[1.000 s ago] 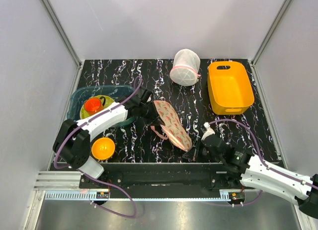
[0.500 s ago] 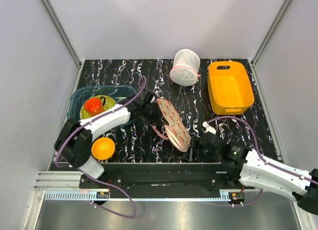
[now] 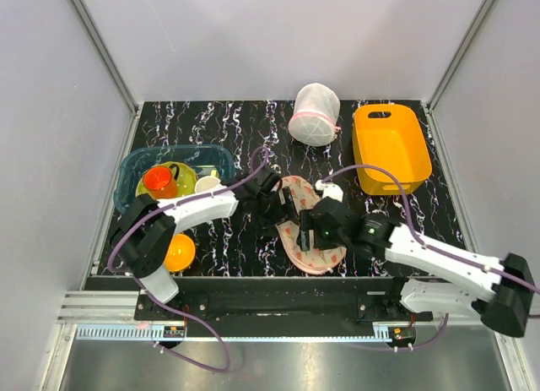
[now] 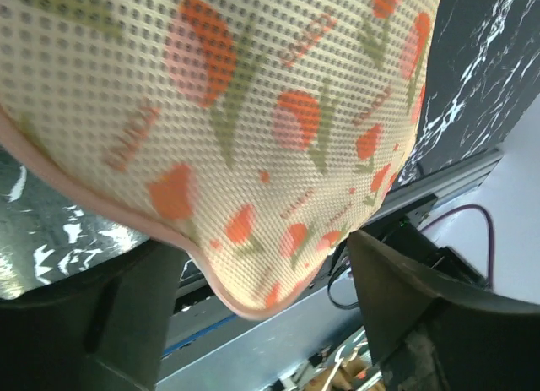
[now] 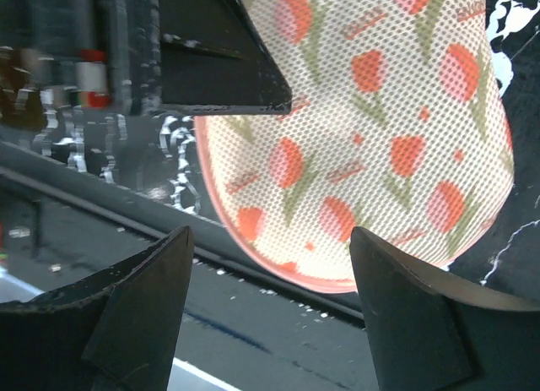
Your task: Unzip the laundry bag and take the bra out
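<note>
mesh laundry bag (image 4: 253, 112), orange tub (image 3: 390, 150) only overhead

The laundry bag (image 3: 312, 256) is laid flat on the surface (image 3: 253, 121), close to its front edge. A mesh bag (image 3: 315, 114) is stood behind the laundry bag, and a tub (image 3: 390, 148) is placed behind it to the right. A basin (image 3: 215, 152) with a cup (image 3: 159, 180) in it is set to its left. A bowl (image 3: 175, 252) is found in front of the basin, near the front. The left claw (image 3: 285, 210) is placed at its far left edge, the right claw (image 3: 316, 229) over its middle.
</note>
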Available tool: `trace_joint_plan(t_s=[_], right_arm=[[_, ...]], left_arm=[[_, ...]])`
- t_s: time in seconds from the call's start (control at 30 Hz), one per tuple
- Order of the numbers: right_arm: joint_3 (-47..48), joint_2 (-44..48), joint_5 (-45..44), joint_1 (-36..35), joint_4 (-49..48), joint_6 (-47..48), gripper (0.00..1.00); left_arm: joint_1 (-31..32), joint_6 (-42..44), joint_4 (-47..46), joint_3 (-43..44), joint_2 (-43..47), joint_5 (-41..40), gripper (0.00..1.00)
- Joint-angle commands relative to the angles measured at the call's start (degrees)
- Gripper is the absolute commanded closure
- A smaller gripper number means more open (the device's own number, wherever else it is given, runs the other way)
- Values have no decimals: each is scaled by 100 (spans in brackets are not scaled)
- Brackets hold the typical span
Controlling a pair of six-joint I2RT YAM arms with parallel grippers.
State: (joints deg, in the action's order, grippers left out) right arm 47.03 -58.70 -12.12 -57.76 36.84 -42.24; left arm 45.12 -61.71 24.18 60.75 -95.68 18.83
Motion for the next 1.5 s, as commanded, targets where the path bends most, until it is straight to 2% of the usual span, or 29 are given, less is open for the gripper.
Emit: trace_joint_plan(t_s=[0.0, 0.1, 0.23, 0.37, 0.5, 0.6, 0.73, 0.77, 0.83, 0.87, 0.93, 1.03, 1.17, 1.37, 1.47], right_arm=[[465, -721, -204, -25, -106, 725, 18], [501, -1003, 139, -25, -308, 823, 19], [500, -1258, 544, -34, -792, 788, 19], [606, -1713, 403, -43, -1117, 813, 21], [1211, -2382, 263, -60, -1205, 963, 24], [1431, -2892, 17, -60, -1267, 981, 29], [1581, -3314, -176, -60, -1285, 946, 45], [1590, -3376, -211, -60, -1302, 919, 57], [1608, -3385, -299, -60, -1285, 893, 67], [1617, -3394, -326, -60, -1293, 884, 81], [1669, -3368, -370, -69, -1232, 875, 100], [1713, -3157, -396, -60, -1136, 910, 100], [1635, -2264, -353, -34, -1126, 841, 100], [1389, -1068, -37, 256, -1153, 595, 100], [1082, -636, 332, 563, -1188, 419, 100]], left_arm=[[-47, 80, 121, 147, 663, -396, 14], [-223, 221, 341, 200, 1103, -520, 12], [-819, 326, 551, 156, 1499, -433, 12], [-1207, 493, 807, 218, 1921, -503, 12], [-1524, 608, 1000, 270, 2228, -564, 12], [-1665, 669, 1088, 218, 2361, -512, 12], [-1682, 687, 1123, 51, 2448, -407, 12], [-1674, 704, 1132, 16, 2466, -406, 12], [-1682, 696, 1132, -72, 2536, -406, 12], [-1674, 696, 1132, -98, 2563, -415, 12], [-1682, 704, 1132, -116, 2572, -424, 12], [-1682, 748, 1141, -107, 2581, -407, 12], [-1691, 941, 1001, -168, 2554, -240, 12], [-1691, 1003, 588, -441, 2449, 6, 13], [-1647, 1039, 254, -652, 2212, 392, 13]])
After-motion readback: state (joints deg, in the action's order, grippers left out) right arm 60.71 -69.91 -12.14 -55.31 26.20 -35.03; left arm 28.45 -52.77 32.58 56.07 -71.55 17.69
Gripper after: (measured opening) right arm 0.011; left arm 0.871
